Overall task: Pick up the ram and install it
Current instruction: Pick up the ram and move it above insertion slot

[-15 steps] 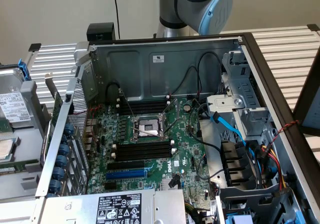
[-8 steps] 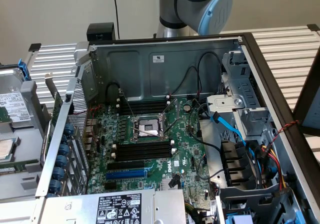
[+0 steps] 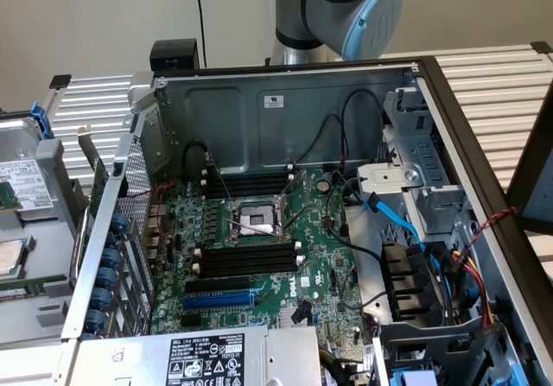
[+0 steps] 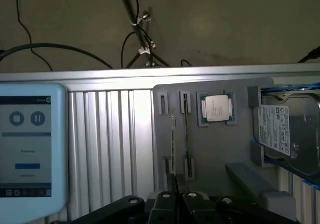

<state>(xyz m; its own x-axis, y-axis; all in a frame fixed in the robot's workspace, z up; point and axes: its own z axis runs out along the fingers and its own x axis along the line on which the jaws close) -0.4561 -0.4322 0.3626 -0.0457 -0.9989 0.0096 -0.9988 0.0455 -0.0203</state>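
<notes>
— Which step is in hand?
— The pick, I'd judge. The fingers [image 4: 167, 209] are pressed nearly together, closed on the near end of the ram [image 4: 173, 141].
— Where does the ram sit?
— In the fingers, lifted out of its holder on the gray tray's tablet [image 4: 27, 144] side. A second stick [image 4: 186, 134] stands just beside it, and a processor [image 4: 216, 107] lies toward the tray's far edge.
— Its heading?
— Long axis parallel to the ribs of the desk [image 4: 110, 134], pointing from the fingers to the desk's far edge.
— What does the pick call for?
— A pinch across the thin edge, square to that axis and clear of the neighbour. Farther off, the memory slots [image 3: 251, 258] in the open case [image 3: 285, 118] look empty, so nothing is installed yet.
</notes>
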